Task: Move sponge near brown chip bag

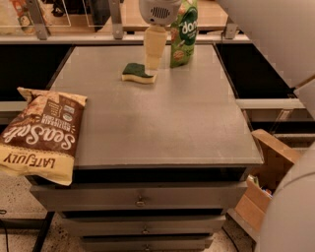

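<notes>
**On the grey table [167,128]: sponge toward the back, chip bag at the front-left corner**

Below the table's front edge, a stack of grey drawers [141,201] with small knobs faces the camera. Right of the table, low by the floor, stands an open cardboard box [275,155]; its contents are too small to name.

At the table's front-left corner lies the brown chip bag [42,135]. It lies flat, with its lettering upside down to the camera. Its cream-yellow band hangs past the table's front corner, and its left side reaches over the table's left edge. The middle of the table is bare grey surface.

In the table's far half, a little left of its centre line, the sponge [139,74] lies with its dark green side up and pale yellow foam beneath. It is well apart from the brown chip bag.

The gripper [153,63], cream-coloured, hangs at a slant from a pale round wrist. Its tip is well above the table, just behind the sponge's right end. Whether it touches the sponge, and whether it is released or clenched, cannot be told.

Just right of the gripper, near the table's far edge, an upright green bag [184,32] stands. Beyond the table's far edge runs a wooden shelf [216,12] with metal posts.
</notes>
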{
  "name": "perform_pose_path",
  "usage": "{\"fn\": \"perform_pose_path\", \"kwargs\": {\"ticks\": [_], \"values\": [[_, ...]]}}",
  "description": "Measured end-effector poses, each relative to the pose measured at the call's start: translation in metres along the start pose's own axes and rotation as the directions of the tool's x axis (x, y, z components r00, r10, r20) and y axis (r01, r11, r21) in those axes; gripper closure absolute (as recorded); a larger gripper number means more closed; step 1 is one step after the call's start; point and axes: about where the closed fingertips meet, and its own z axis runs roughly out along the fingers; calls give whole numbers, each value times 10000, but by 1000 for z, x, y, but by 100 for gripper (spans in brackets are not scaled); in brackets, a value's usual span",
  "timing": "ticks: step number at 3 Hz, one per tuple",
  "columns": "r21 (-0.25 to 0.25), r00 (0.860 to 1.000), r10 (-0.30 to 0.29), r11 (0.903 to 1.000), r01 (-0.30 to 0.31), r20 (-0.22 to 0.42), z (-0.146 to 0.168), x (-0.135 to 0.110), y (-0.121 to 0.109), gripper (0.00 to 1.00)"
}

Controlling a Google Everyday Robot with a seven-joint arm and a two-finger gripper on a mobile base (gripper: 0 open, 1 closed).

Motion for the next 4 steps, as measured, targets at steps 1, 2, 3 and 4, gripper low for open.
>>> {"fn": "perform_pose_path", "kwargs": {"ticks": [1, 2, 3, 4], "values": [[-498, 9986, -402, 9979, 419, 335, 25, -20, -3, 0], [-958, 9972, -482, 9940, 537, 580, 59, -31, -5, 0], [-1153, 9968, -363, 9923, 444, 715, 88, -37, -9, 0], [-1347, 9966, -248, 9903, 353, 784, 110, -43, -10, 0]]}}
